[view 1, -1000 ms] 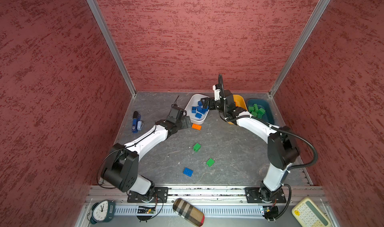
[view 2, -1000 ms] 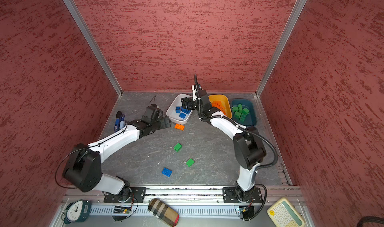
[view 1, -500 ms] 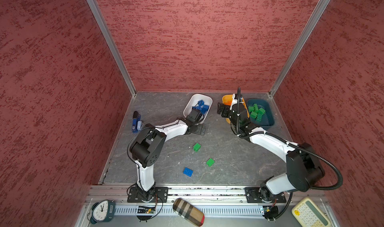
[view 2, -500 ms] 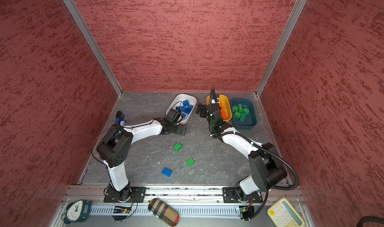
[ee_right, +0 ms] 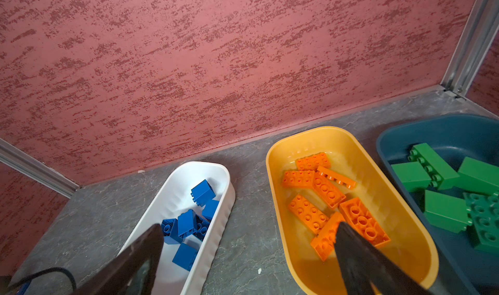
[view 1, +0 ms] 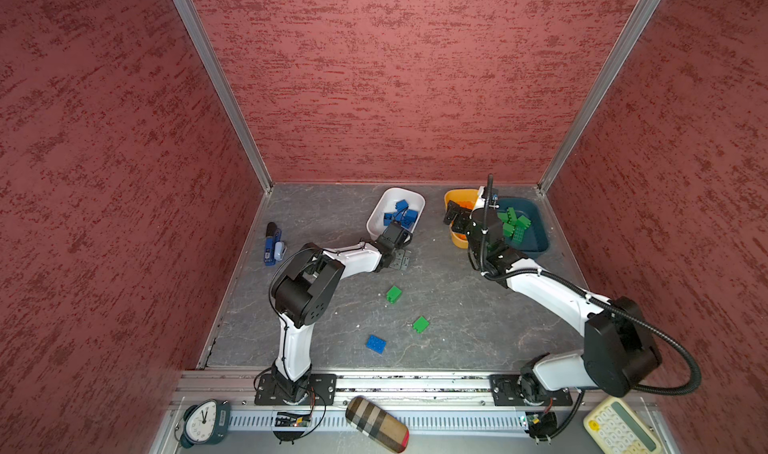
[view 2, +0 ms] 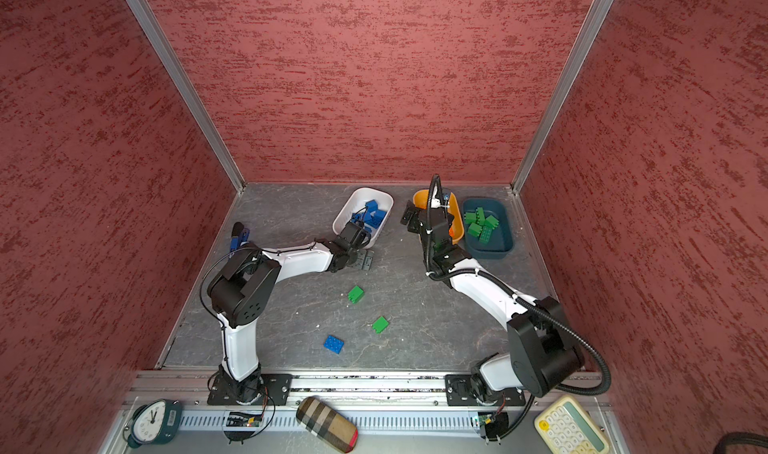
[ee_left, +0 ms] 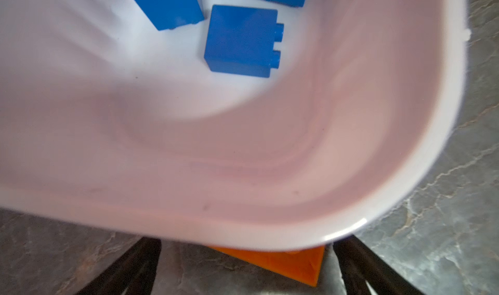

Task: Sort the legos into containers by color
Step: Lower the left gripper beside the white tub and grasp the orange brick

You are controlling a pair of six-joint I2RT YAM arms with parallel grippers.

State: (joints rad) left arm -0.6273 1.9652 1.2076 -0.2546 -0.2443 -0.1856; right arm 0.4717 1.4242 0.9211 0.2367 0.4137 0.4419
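Wide open and empty, the left gripper [view 1: 400,260] straddles an orange lego [ee_left: 293,264] by the white tub [view 1: 384,213] (likely to grab it); the right gripper [ee_right: 248,227], equally open, hovers at the yellow-orange tub.

My left end effector [view 1: 400,259] sits low on the worktop [view 1: 332,223], at the near end of the white tub [view 1: 383,213], which holds blue legos [view 1: 401,216]. My right end effector [view 1: 454,218] hangs at the left rim of the yellow-orange tub [view 1: 459,240]. Green legos [view 1: 514,223] lie in the teal tub [view 1: 539,240]. Loose on the worktop: first green brick [view 1: 393,294], second green brick [view 1: 420,324], blue brick [view 1: 375,344].
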